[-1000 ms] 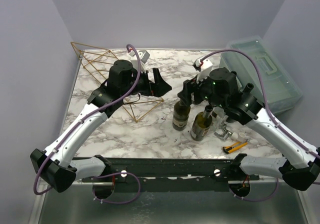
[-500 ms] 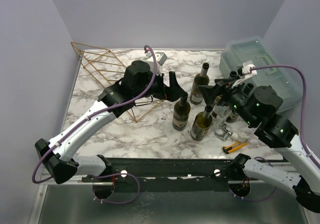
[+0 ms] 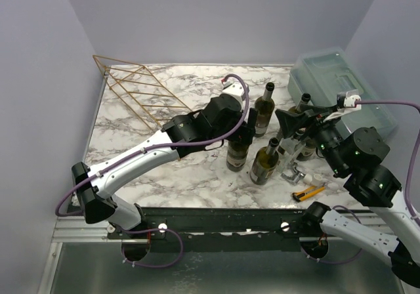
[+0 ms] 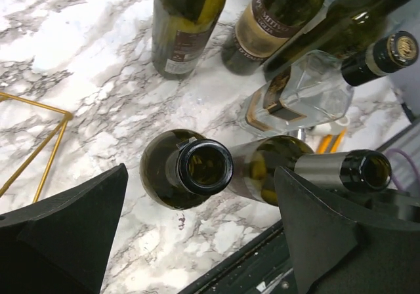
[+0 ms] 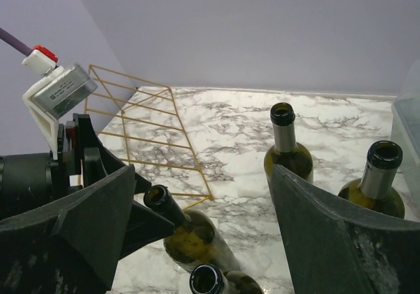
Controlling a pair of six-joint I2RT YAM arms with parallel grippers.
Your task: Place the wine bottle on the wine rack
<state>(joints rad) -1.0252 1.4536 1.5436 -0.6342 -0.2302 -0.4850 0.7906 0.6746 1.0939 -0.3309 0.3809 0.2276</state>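
The gold wire wine rack (image 3: 141, 87) stands at the table's far left; it also shows in the right wrist view (image 5: 147, 120). Several wine bottles stand at the centre. My left gripper (image 3: 243, 133) is open and hovers over one dark green bottle (image 3: 237, 153). In the left wrist view, that bottle's open mouth (image 4: 205, 168) lies between and just ahead of the wide-spread fingers (image 4: 65, 235). A second bottle (image 3: 264, 165) with a silver neck (image 4: 341, 171) stands just beside it. My right gripper (image 3: 300, 119) is open and empty, raised above the right-hand bottles (image 5: 287, 151).
A translucent lidded plastic box (image 3: 344, 90) sits at the far right. A clear glass bottle (image 4: 298, 100) stands among the other ones. A yellow utility knife (image 3: 308, 191) lies near the front right edge. Two more bottles (image 3: 264, 109) stand behind.
My left arm has swung right from the rack to over the centre bottles. My right arm has lifted and drawn back to the right, uncovering the bottles.
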